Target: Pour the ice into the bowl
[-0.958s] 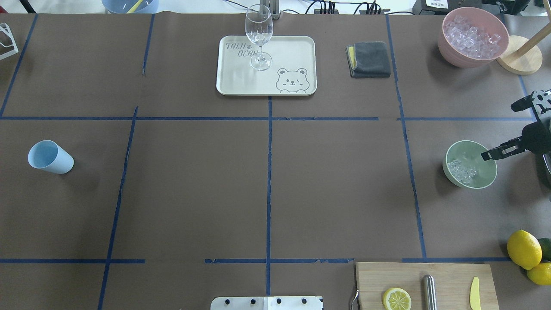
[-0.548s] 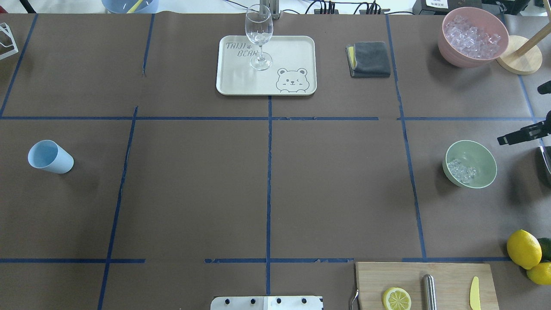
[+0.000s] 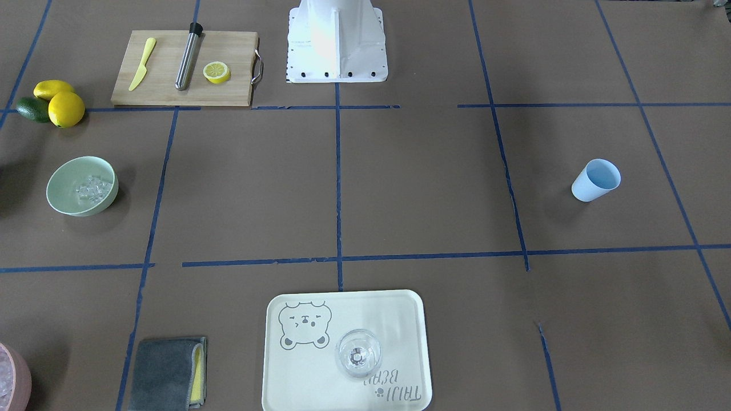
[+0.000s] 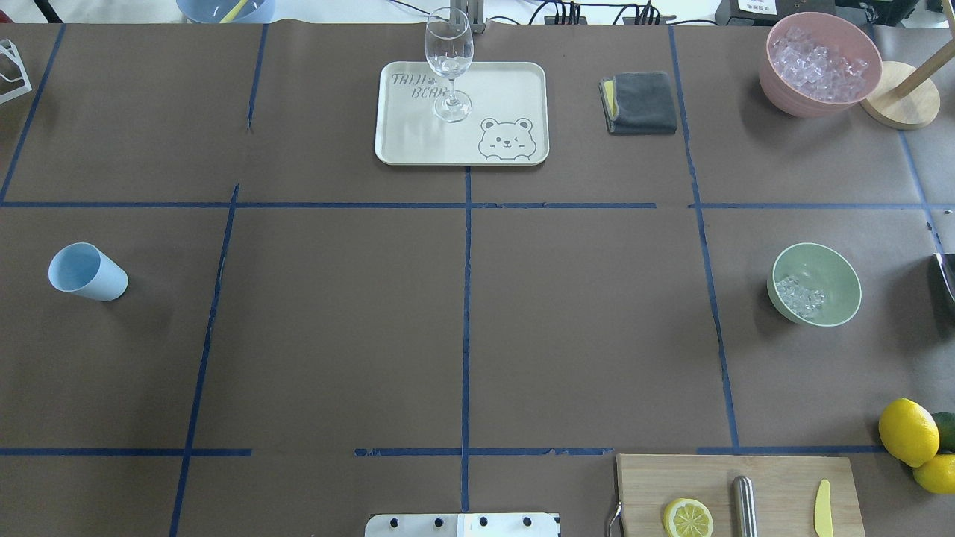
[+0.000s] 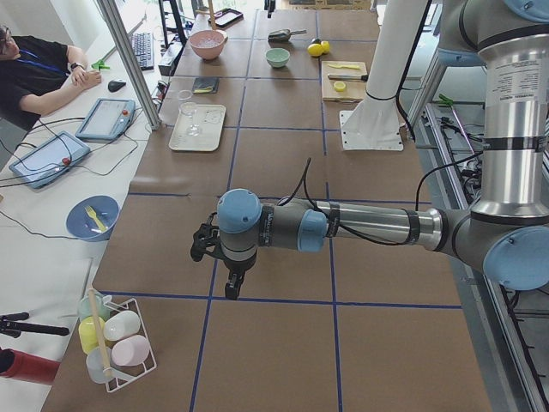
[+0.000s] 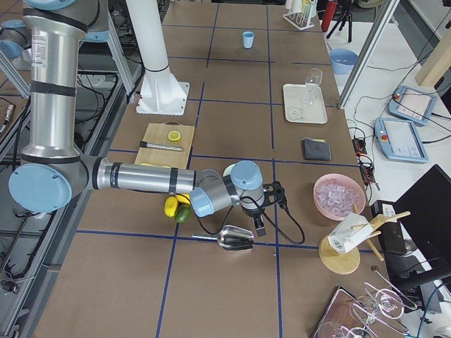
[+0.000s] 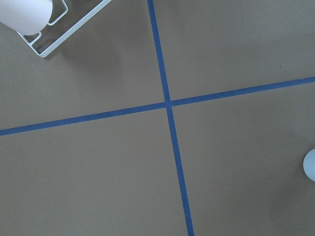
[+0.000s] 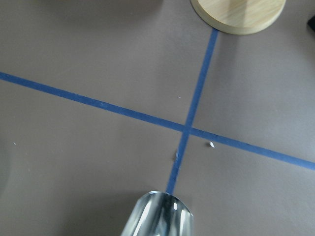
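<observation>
Your mint-green bowl [image 4: 841, 277] stands upright on the robot's right side of the brown table [image 4: 582, 321]. The ice [image 4: 800, 295] is inside it, a small heap of clear cubes gathered against the wall nearest the table's middle. The pink container [image 4: 780, 93] sits well apart at the far corner; the lemons [image 4: 908, 431] lie on the bowl's other side. From the right end you see the right gripper [image 6: 258, 227] hanging low and pointing down, a metal scoop [image 6: 235, 239] lying on the table just beside it (whether its fingers are apart or together cannot be told from here). The left gripper [image 5: 231, 290] hovers over the table at the opposite end, near a wire rack [image 5: 116, 339]; its fingers' state cannot be told either. The blue cup [image 4: 88, 272] stands on the robot's left side, well apart from the bowl.
</observation>
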Robot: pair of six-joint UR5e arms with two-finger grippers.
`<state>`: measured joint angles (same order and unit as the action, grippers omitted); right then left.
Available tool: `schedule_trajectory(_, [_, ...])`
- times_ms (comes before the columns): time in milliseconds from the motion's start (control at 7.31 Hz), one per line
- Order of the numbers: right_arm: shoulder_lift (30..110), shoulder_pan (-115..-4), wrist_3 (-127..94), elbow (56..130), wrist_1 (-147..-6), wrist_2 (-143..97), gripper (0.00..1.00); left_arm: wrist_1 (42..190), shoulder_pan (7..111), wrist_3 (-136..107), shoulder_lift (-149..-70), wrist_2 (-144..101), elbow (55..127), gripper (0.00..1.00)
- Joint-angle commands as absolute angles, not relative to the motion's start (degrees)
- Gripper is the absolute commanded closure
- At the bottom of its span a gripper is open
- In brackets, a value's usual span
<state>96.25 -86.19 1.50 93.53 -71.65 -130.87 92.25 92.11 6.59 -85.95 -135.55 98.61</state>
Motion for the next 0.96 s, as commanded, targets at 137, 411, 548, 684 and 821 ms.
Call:
schedule_trajectory(137, [97.6, -91.1, 7.7, 99.4, -93.2, -132.4, 0.00, 92.2, 92.1, 6.6, -86.0, -135.6, 98.7, 0.00])
schedule_trajectory(411, [97.7, -91.1, 7.6, 99.0, -92.9, -133.6, 0.00, 91.9, 92.0, 6.6, -85.8, -135.8, 98.8, 0.00])
schedule_trajectory(548, [97.6, -91.0, 7.6, 98.4, -93.0, -133.7, 0.00, 91.8, 92.1, 6.6, -85.7, -135.8, 98.7, 0.00])
schedule_trajectory(684, [97.9, -91.1, 8.3, 98.3, -92.6, -133.7, 0.00, 92.1, 92.1, 6.6, -85.6, -135.8, 98.4, 0.00])
schedule_trajectory(821, [97.8, -91.1, 8.5, 98.3, -92.3, -133.8, 0.00, 92.1, 92.1, 6.6, -85.6, -135.8, 98.2, 0.00])
